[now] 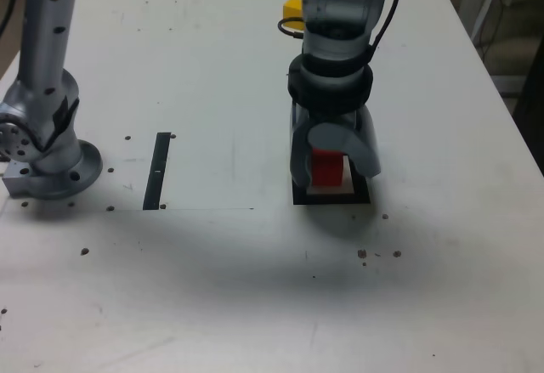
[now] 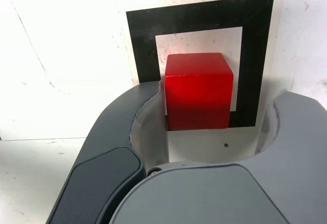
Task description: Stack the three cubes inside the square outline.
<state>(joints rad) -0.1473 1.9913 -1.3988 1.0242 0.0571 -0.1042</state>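
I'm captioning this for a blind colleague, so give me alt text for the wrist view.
A glossy red cube sits on the thick black square frame with a pale cream centre, overlapping the inner edge of one black side. The grey tool has its jaws spread to either side of the cube, above a scuffed white table.

We see the red cube point(image 2: 198, 90) as smooth and slightly glossy, catching a soft sheen on its upper face. The square outline point(image 2: 143, 35) looks like matt black print on a pale paper sheet. The fingers point(image 2: 110, 147) appear as smooth grey plastic with a dull satin finish. The worktop point(image 1: 212, 67) is matt white, scuffed and speckled with small dark marks.
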